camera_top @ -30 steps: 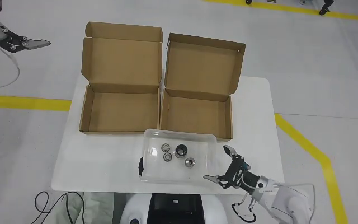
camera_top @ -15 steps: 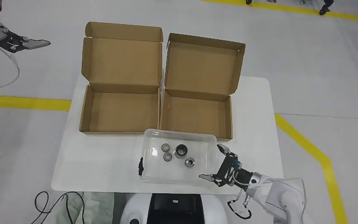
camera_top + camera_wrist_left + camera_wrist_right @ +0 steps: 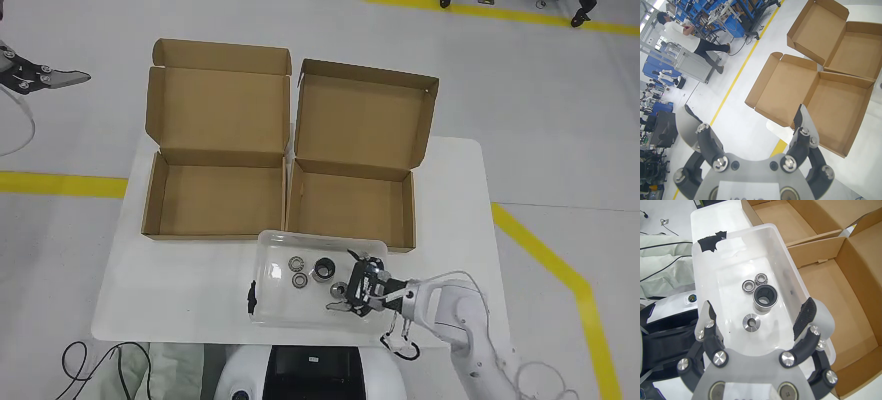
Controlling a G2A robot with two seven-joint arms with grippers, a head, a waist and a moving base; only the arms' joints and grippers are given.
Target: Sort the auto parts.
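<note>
The likeliest slip is a fouled descent: the right gripper (image 3: 758, 302) hangs with its fingers spread wide over the clear plastic bin (image 3: 787, 256), and one finger (image 3: 806, 313) sits right at the bin's long wall on the side of the open cardboard boxes (image 3: 829, 285) — lowered as it stands, it could catch the rim and drag the bin across the white bench (image 3: 450, 200). The small silver cone-shaped collet (image 3: 751, 322) looks smooth and tapered, so a pinch on its slope may squirt it out. The steel cylindrical sleeve with a black lining (image 3: 765, 298) stands just beside it and could be knocked. Farther off, the two small ringed roller bearings (image 3: 748, 286) lie touching, so one may drag the other. The collet lies on the bin floor between the open fingers, nearer the tips than the wrist and touched by neither; how high the tips are above it is hard to judge. The left gripper (image 3: 743, 108) — fingers apart, holding nothing — is out over the floor, well apart from the bench.
</note>
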